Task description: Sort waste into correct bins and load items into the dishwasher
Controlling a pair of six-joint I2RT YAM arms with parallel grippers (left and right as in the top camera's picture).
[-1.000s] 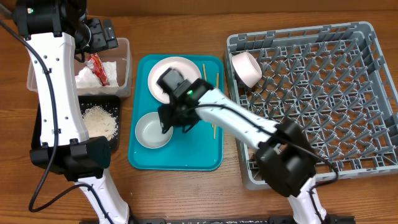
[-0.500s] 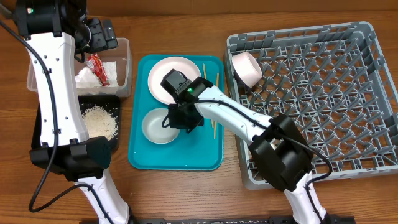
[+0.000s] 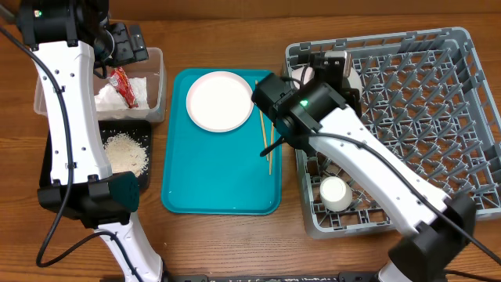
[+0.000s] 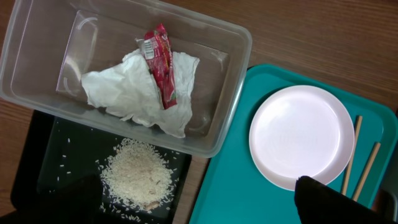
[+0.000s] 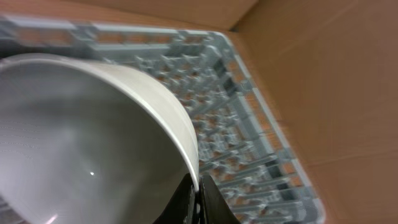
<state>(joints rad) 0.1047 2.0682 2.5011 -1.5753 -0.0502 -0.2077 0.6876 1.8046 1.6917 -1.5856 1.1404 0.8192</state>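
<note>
My right gripper (image 5: 199, 191) is shut on the rim of a white bowl (image 5: 93, 143), held tilted over the far left corner of the grey dishwasher rack (image 3: 407, 117). From above, the right gripper (image 3: 338, 66) covers most of that bowl. Another white bowl (image 3: 300, 77) shows beside it in the rack, and a small cup (image 3: 335, 193) stands in the rack's near left. The plate (image 3: 220, 100) and chopsticks (image 3: 266, 133) lie on the teal tray (image 3: 219, 188). My left gripper (image 4: 193, 205) hangs open above the clear tub (image 4: 230, 93), which holds the wrapper (image 4: 160, 62) and napkin (image 4: 140, 90). Rice (image 4: 137, 177) lies in the black tray (image 4: 37, 149).
The left arm's white links (image 3: 74, 117) stand along the table's left side over the tub and black tray. Bare wooden table (image 3: 235, 243) runs along the front edge. The right arm (image 3: 376, 172) reaches across the rack's left part.
My right gripper shut on the bowl on the teal tray, lifted it and carried it right to the rack's far left corner. The left arm has not moved.
</note>
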